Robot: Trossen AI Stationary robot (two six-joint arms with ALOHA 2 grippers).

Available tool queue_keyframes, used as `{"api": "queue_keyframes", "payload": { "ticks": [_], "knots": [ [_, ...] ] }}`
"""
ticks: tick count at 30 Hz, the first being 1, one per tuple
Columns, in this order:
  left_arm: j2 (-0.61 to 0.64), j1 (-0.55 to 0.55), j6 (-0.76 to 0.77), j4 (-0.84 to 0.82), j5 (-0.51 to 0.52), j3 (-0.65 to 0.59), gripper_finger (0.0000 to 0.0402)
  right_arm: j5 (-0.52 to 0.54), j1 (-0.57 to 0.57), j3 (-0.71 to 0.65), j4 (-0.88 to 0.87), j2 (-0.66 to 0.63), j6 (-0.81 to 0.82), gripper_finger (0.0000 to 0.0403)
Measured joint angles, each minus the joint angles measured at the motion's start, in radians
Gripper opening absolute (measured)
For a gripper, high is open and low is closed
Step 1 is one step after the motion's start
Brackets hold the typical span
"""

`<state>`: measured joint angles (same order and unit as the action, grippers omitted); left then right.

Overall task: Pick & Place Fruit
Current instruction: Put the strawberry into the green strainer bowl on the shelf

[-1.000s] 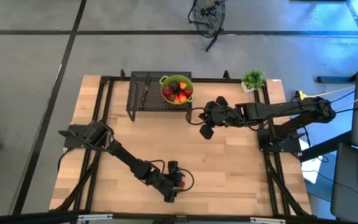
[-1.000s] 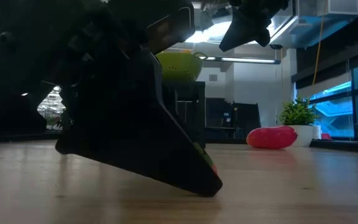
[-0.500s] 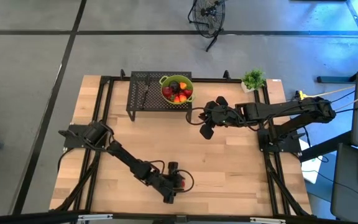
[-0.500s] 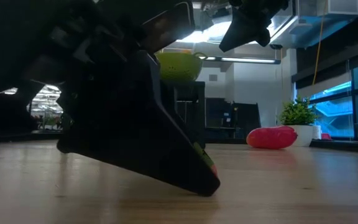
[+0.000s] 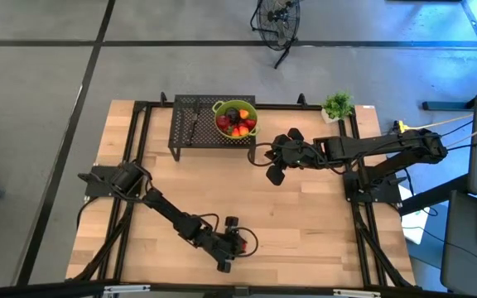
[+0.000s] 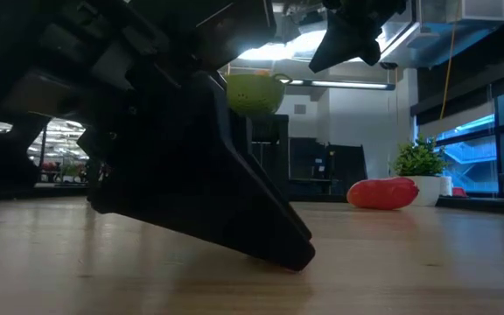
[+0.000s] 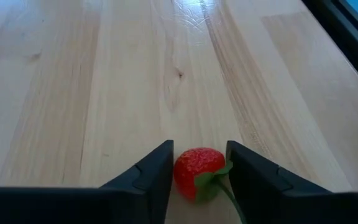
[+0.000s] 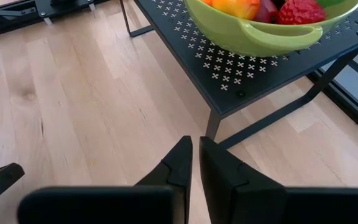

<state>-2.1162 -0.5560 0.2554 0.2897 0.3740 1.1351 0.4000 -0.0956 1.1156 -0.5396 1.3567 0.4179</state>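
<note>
A red strawberry (image 7: 194, 174) with a green stalk lies on the wooden table near its front edge, at the middle. My left gripper (image 7: 197, 149) (image 5: 237, 242) is down at the table with one finger on each side of it. In the low view the near finger (image 6: 234, 201) hides the strawberry. My right gripper (image 8: 196, 155) (image 5: 276, 174) hangs shut and empty above the table, right of the black rack (image 5: 193, 128). On the rack stands a lime-green bowl (image 5: 235, 118) with red, orange and dark green fruit. A bigger red oblong fruit (image 6: 383, 192) lies at the table's far right. My left gripper is closing on the strawberry with its two fingers, one on each side (image 7: 178, 171) of its body. The fingers slant down toward the table's near right. The strawberry rests on the table, its green stalk end (image 7: 213, 180) toward the wrist.
A small potted plant (image 5: 336, 106) stands at the far right corner. A black frame (image 5: 139, 165) runs around the table top. Bare wood (image 5: 305, 223) stretches between the two grippers.
In the low view the near finger of my left gripper has shifted a little. It now covers the sliver of red and green that showed at its tip. The arm has stayed in place.
</note>
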Motion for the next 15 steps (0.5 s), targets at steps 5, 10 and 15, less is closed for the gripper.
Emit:
{"api": "queue_keyframes", "payload": {
  "ticks": [5, 10, 15],
  "knots": [
    [0.0, 0.0, 0.0, 0.002, -0.002, 0.0, 0.0124, 0.0, 0.0, 0.0, 0.0, 0.0, 0.0, 0.0036],
    [0.0, 0.0, 0.003, 0.002, -0.028, 0.0, 0.0103, 0.0, 0.0, 0.0, 0.0, 0.0, 0.0, 0.0046],
    [0.002, 0.0, 0.021, -0.007, -0.056, 0.0, 0.0106, 0.0, 0.0, 0.0, 0.0, 0.0, 0.0, 0.0053]
  ]
}}
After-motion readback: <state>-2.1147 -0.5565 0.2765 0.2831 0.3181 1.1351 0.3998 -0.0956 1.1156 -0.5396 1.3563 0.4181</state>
